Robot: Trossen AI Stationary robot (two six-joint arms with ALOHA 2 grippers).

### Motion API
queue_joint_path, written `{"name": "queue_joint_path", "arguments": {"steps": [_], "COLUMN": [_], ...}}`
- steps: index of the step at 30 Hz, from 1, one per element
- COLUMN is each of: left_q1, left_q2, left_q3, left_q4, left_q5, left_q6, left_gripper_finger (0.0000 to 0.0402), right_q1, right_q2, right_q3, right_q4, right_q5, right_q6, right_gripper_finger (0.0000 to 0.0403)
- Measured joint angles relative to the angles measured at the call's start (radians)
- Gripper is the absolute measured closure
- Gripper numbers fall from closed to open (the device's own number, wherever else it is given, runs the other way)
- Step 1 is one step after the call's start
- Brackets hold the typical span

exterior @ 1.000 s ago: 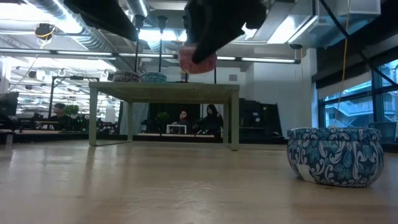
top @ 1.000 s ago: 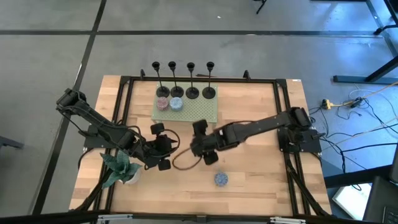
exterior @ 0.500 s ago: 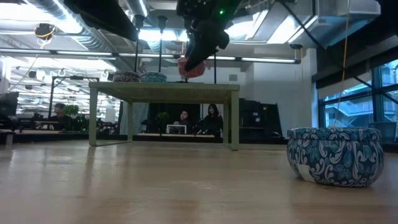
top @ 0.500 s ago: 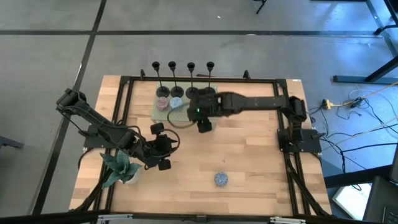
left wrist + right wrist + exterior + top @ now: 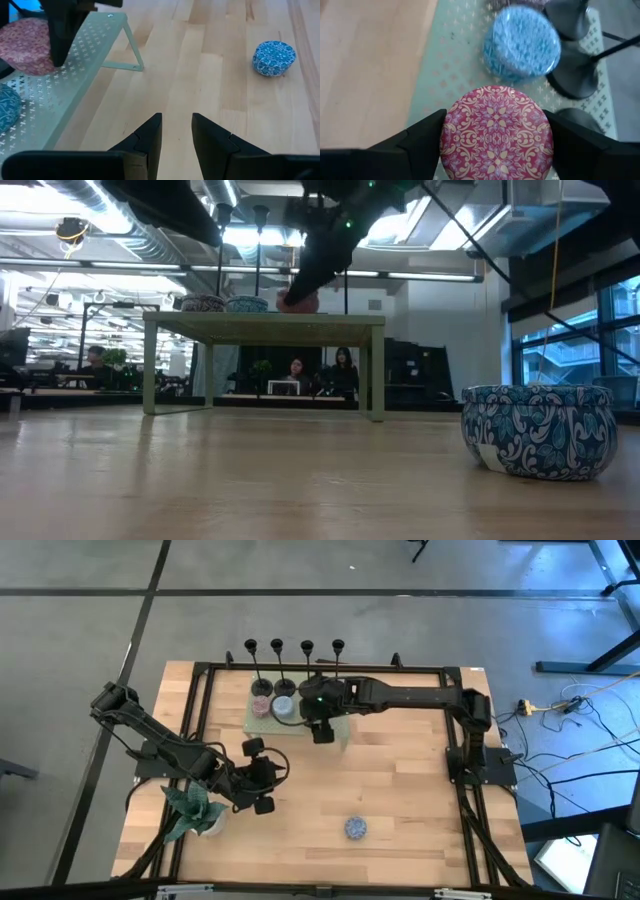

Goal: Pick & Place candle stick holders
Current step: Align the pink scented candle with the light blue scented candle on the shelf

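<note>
Wooden planks make up the desk (image 5: 400, 790), ringed by a black frame, with grey floor around it. On the far part stands a low pale-green perforated shelf (image 5: 335, 725), and along its back edge are 4 black holders (image 5: 293, 668) in a row, each upright on a round base with a thin stem and small cup; nothing grips them. Near the holders' bases on the shelf sit a pink candle (image 5: 262, 706) and a blue candle (image 5: 283, 708) side by side. The right claw (image 5: 496, 137) reaches over the shelf just beside these, its fingers spread wide around a round red patterned tin (image 5: 496, 131), which hangs above the shelf top close to the holders' bases. The left claw (image 5: 176, 137) waits well above the desk's near left part, next to a small potted plant (image 5: 195, 808), its fingers narrowly parted and holding nothing. Another blue tin (image 5: 356, 828) lies alone on the near desk, well apart from the shelf. Beyond the desk, in the low view, people (image 5: 320, 372) sit in an office.
</note>
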Motion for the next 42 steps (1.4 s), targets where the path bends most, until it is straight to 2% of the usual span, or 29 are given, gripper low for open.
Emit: {"name": "queue_joint_path", "arguments": {"steps": [5,19,30,42], "left_q1": [0.000,0.000,0.000,0.000], "left_q2": [0.000,0.000,0.000,0.000], "left_q3": [0.000,0.000,0.000,0.000], "left_q4": [0.000,0.000,0.000,0.000], "left_q5": [0.006,0.008,0.008,0.009], "left_q6": [0.000,-0.016,-0.017,-0.017], "left_gripper_finger": [0.0302,0.0302,0.0304,0.0304], "right_q1": [-0.009,-0.014,-0.014,-0.004], "right_q2": [0.000,0.000,0.000,0.000], "right_q3": [-0.015,-0.017,-0.017,0.001], "right_q4": [0.047,0.041,0.052,0.065], "right_q5": [0.000,-0.001,-0.008,0.001], "right_q6": [0.000,0.027,-0.001,-0.008], "right_gripper_finger": [0.0097,0.0095,0.0061,0.0059]}}
